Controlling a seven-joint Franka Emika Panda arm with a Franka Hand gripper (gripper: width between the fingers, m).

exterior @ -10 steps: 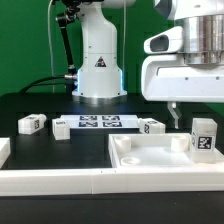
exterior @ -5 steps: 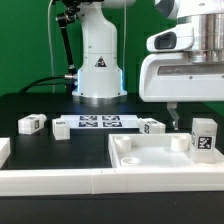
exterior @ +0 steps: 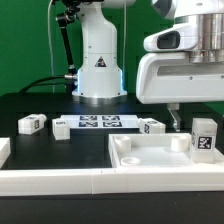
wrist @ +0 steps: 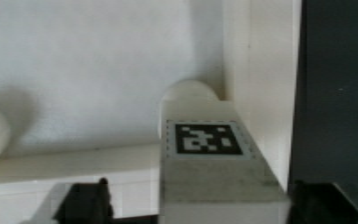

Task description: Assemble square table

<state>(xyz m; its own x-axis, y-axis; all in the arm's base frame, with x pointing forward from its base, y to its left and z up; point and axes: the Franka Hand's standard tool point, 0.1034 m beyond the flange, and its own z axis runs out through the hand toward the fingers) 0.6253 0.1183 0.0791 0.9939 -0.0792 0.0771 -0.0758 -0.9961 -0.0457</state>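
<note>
Black bench (exterior: 25,104) carries all parts. Two white rail walls (exterior: 55,181): one along the near edge, one short piece at the exterior view's left edge. One square slab (exterior: 150,158) sits just behind the near rail, toward the exterior view's right. One marker board (exterior: 98,122) lies mid-bench. Four legs (exterior: 31,124) counted: three lie in a row level with the board, two on its left side, one (exterior: 152,126) on its right. The fourth leg (exterior: 204,137) stands upright on the slab's near right corner. Gripper (exterior: 173,122) hangs low at the upright leg. The wrist view shows one tagged leg (wrist: 202,150) between two dark fingers (wrist: 91,200). Jaw state: open.
</note>
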